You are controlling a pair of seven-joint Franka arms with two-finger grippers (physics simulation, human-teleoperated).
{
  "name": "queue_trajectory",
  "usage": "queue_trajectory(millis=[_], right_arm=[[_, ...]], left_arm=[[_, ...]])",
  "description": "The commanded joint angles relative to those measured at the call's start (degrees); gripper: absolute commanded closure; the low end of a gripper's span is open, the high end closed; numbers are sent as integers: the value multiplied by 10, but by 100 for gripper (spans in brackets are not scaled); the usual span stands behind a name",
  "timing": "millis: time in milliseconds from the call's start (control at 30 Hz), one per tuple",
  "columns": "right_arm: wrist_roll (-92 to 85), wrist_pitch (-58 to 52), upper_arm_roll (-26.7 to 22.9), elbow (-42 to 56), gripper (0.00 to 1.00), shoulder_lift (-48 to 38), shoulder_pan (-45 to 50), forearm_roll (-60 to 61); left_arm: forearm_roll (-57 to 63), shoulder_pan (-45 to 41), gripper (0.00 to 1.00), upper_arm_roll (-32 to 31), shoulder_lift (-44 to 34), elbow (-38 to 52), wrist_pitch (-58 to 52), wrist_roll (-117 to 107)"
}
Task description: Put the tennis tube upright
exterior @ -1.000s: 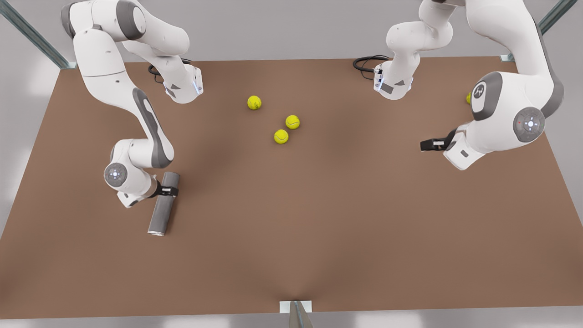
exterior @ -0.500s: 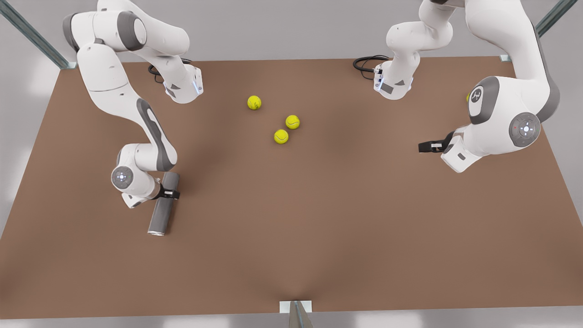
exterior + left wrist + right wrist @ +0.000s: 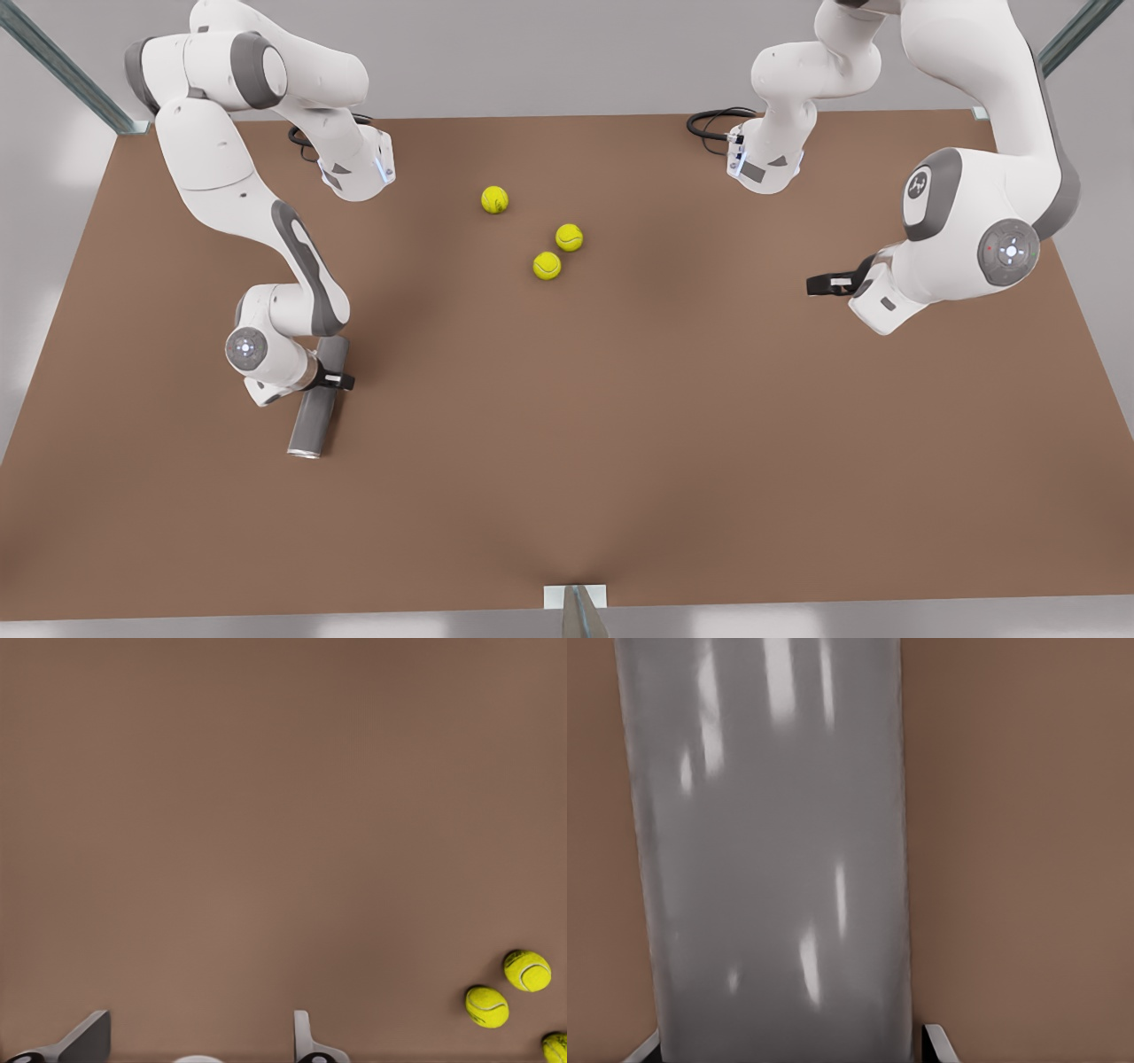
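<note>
The tennis tube (image 3: 312,418) lies flat on the brown table (image 3: 620,443) at the front view's left, its silvery rim (image 3: 303,454) toward the near edge. My right gripper (image 3: 333,381) straddles its upper half, open. In the right wrist view the grey tube (image 3: 771,859) runs between the two fingertips (image 3: 939,1043), with a thin gap on one side. My left gripper (image 3: 819,285) hovers over bare table at the front view's right, open (image 3: 197,1045) and holding nothing.
Three yellow tennis balls (image 3: 494,199) (image 3: 569,237) (image 3: 547,266) lie mid-table toward the back; the left wrist view shows them (image 3: 527,970) off to one side. Both arm bases (image 3: 354,168) (image 3: 766,164) stand at the far edge. A cable (image 3: 713,120) coils there.
The right arm has shifted slightly toward the front view's right, its fingers reaching farther across the tube. The left gripper drifted a little leftward. The tube has not moved.
</note>
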Motion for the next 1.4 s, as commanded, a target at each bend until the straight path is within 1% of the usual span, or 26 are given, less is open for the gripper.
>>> queue_trajectory(millis=[0,33,100,167,300,467,667,767,833,900,967,1033,1100,1133,1167,1267,1300,1367], right_arm=[[10,4,0,0,0,0,0,1],[9,4,0,0,5,0,0,1],[2,3,0,4,30,1,-1,0],[1,3,0,5,33,1,-1,0],[-13,-4,0,9,33,-1,-2,-2],[-33,-38,7,18,33,-31,1,-6],[-129,-42,9,60,33,-45,106,-26],[-180,-46,9,88,33,-45,177,-26],[-213,-46,9,114,33,-30,218,-28],[-270,-46,8,160,33,2,260,-36],[-312,-45,9,187,33,17,285,-136],[-402,-39,9,202,33,24,305,-171],[-510,-31,9,226,33,47,321,-171],[-549,-31,9,230,33,50,331,-177],[-571,-31,9,232,33,57,337,-185],[-646,-21,10,235,33,76,360,-185],[-657,-21,11,236,33,79,366,-184],[-685,-21,11,233,33,86,381,-184]], left_arm=[[0,0,0,0,0,0,-2,-6],[0,0,0,0,1,0,-2,-6],[0,0,0,0,1,0,-2,-6],[0,0,0,0,4,0,-2,-7],[0,0,0,0,11,0,-6,-8],[0,0,0,0,11,1,-6,-11],[-4,-1,0,-2,16,-5,8,-15],[-4,-3,0,-2,17,-10,16,-15],[-4,-3,0,-2,17,-11,17,-15],[-4,-3,0,-2,20,-12,21,-15],[-4,-2,0,-2,20,-19,21,-15],[-4,-3,0,-2,21,-22,27,-15],[-5,-2,0,-2,27,-37,51,-14],[-39,-3,0,-2,26,-59,87,-13],[-57,-3,0,-2,27,-67,107,-14],[-54,-3,0,-2,33,-69,139,-12],[-55,-3,0,-3,31,-88,153,-10],[-55,-4,0,-3,31,-97,167,-10]])
